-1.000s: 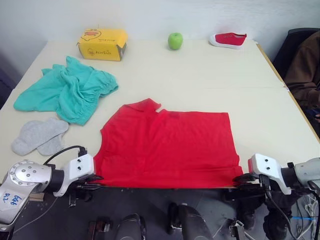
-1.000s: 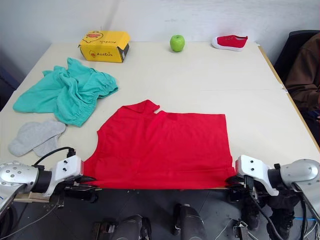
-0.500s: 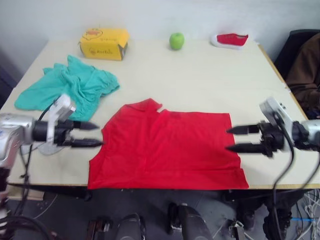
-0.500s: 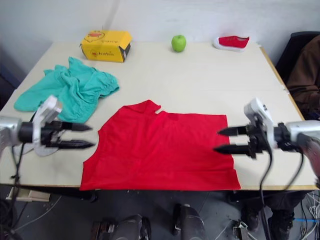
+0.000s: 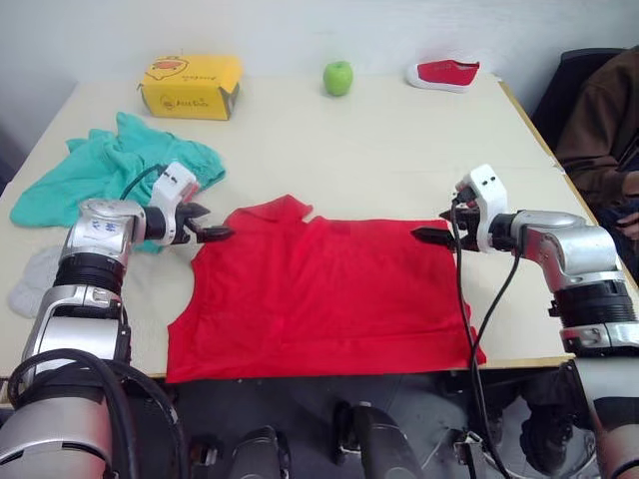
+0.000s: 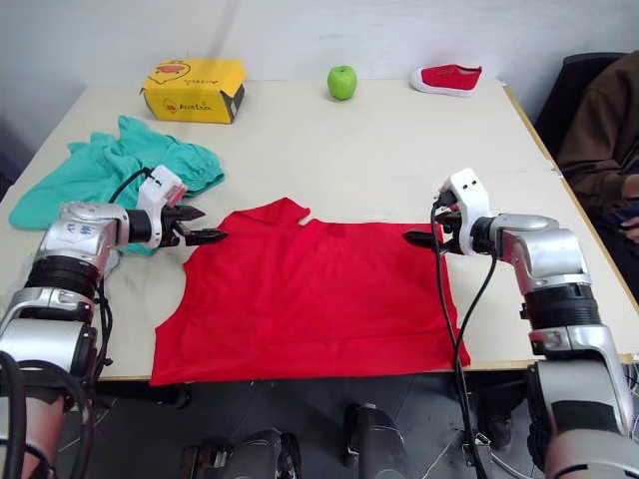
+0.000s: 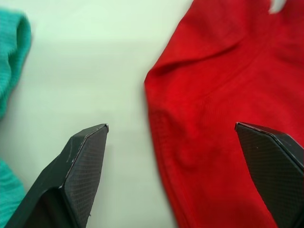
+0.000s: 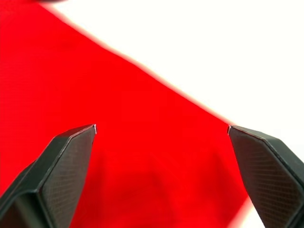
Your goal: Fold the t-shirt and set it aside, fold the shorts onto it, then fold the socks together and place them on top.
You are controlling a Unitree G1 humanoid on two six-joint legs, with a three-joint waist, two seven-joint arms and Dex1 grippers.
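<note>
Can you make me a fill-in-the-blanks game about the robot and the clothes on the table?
1. The t-shirt spread flat on the table is ____.
2. Both the left gripper and the right gripper have their fingers ____.
3. The fruit at the far edge, between the yellow box and the red shoe, is a green ____.

Missing words: red; open; apple

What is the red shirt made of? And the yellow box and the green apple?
The red shirt looks like soft knit cloth: it lies limp and matte, with fine ribbing up close. The yellow box seems to be printed cardboard, with flat folded sides. The green apple is smooth and shiny; real or plastic, I can't tell.
</note>
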